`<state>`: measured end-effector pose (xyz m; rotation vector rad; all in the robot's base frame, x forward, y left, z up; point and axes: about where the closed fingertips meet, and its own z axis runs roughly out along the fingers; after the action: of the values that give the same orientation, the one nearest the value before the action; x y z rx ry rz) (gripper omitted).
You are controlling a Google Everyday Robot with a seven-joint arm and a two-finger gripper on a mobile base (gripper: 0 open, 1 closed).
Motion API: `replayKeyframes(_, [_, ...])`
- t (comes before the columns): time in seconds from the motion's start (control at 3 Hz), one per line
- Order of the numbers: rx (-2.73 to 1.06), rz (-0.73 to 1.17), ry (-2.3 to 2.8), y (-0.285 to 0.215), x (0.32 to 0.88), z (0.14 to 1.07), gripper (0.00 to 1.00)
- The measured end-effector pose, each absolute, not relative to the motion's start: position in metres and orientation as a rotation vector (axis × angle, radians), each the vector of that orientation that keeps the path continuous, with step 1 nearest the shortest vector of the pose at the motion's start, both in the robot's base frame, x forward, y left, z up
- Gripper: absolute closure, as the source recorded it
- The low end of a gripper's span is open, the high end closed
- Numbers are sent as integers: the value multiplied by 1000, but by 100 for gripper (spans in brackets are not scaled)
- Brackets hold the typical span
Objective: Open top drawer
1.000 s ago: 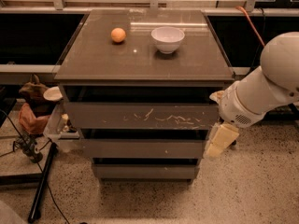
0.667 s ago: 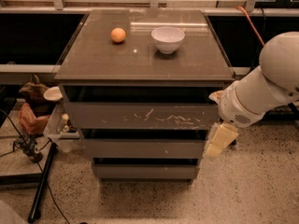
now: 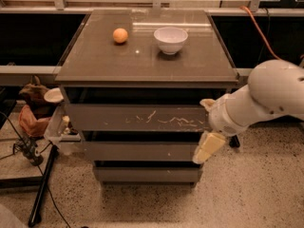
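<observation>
The top drawer (image 3: 137,117) is the wide grey-brown front with pale scratches, just under the cabinet's top. It looks nearly shut, with a dark gap above it. My gripper (image 3: 208,125) is at the drawer's right end, on a white arm coming in from the right. One cream finger (image 3: 207,103) shows at the drawer's upper right corner and the other (image 3: 208,147) hangs below it, in front of the middle drawer. The fingers stand apart, so the gripper is open. I cannot tell whether a finger touches the panel.
An orange (image 3: 120,35) and a white bowl (image 3: 170,39) sit on the cabinet top (image 3: 95,61). Two narrower drawers (image 3: 137,151) lie below. Clutter and a bin (image 3: 59,127) stand at the left, with cables and a black pole (image 3: 42,189) on the floor.
</observation>
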<state>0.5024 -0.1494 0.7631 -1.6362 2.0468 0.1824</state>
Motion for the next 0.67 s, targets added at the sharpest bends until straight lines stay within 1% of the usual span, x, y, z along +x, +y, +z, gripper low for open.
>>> replayKeyframes(0.67, [-1531,166,1808,-119,571,717,0])
